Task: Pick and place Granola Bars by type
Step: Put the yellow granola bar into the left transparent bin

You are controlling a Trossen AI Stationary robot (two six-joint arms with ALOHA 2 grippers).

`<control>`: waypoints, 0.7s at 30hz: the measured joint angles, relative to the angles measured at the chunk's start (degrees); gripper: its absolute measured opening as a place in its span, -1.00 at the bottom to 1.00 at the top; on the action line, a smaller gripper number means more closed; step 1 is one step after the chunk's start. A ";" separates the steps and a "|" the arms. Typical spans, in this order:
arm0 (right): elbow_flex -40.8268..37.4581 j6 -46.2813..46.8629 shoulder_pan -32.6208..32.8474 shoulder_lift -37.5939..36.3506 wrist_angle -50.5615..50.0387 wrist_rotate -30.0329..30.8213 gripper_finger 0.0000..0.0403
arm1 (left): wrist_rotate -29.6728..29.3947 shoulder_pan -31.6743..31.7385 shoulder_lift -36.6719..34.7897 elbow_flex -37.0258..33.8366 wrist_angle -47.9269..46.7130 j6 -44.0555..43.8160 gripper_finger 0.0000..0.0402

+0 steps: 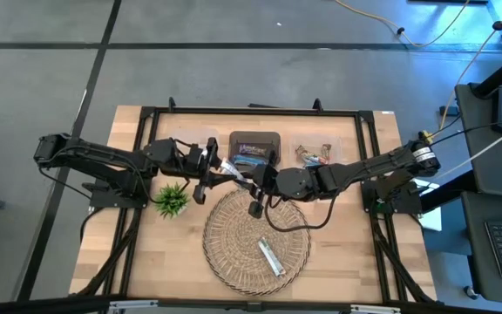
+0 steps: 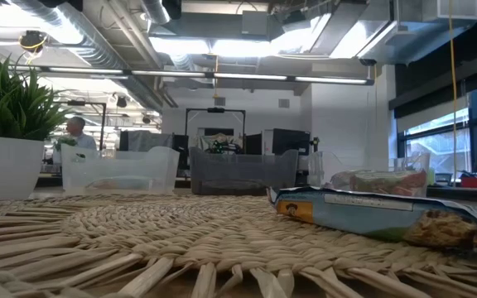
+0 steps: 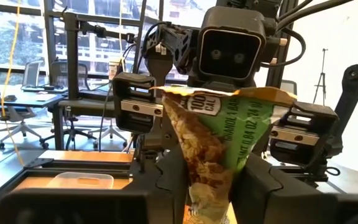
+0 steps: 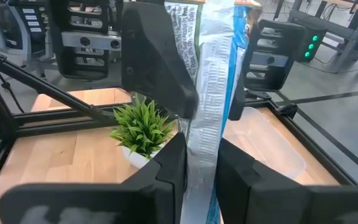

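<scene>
The table (image 1: pixel 138 253) is pale blond wood, framed in black. The round wicker tray (image 1: pixel 234 228) is straw-coloured, woven in spirals — on it, toward five o'clock, lies a silvery-white bar (image 1: pixel 271 257). The held bar (image 3: pixel 219 140) is green and brown with white lettering. The plant (image 1: pixel 172 200) is bright green.

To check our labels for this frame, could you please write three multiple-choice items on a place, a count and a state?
1. Where is the plant?
A. On the wicker tray
B. Beside the tray, on the left arm's side
C. In a bin

2. How many bars lie on the tray?
A. One
B. Three
C. None

3. What is the green-and-brown granola bar's state?
A. Flat on the table
B. Dropped in a bin
C. Held up in a gripper

Answers:
1. B: the plant stands off the wicker tray.
2. A: only the silvery bar lies there.
3. C: the granola bar is clamped in the right gripper, with the left gripper on it too.
</scene>
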 joint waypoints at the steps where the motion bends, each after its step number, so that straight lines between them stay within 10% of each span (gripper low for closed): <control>1: -0.01 -0.01 0.00 0.00 -0.02 -0.02 -0.63 | 0.01 0.00 0.00 0.00 -0.02 0.00 -0.57; 11: -0.02 -1.28 -0.08 0.00 -0.34 -3.89 -0.54 | 0.33 0.17 0.00 0.00 -0.06 -0.02 -0.62; 21: 0.00 2.52 -0.50 -0.81 -7.18 -4.24 0.13 | 0.95 3.74 -0.70 0.04 -2.71 0.17 -0.65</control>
